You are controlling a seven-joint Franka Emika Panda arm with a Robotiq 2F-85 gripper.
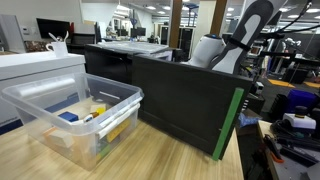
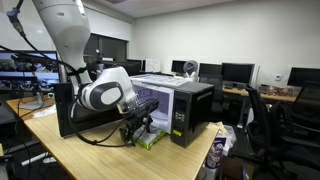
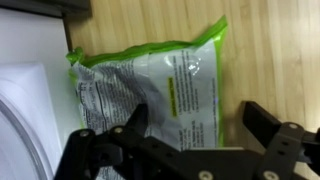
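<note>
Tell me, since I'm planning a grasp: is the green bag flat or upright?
Lying flat: the green bag shows its broad printed face on the table.

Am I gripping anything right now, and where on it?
Nothing is held. The gripper is open, its fingers spread over the green-edged bag, which lies flat on the wooden table.

My light wooden table carries a clear plastic bin near one edge, with a black panel standing upright just behind it. A green-and-white bag lies flat on the wood near the middle.
</note>
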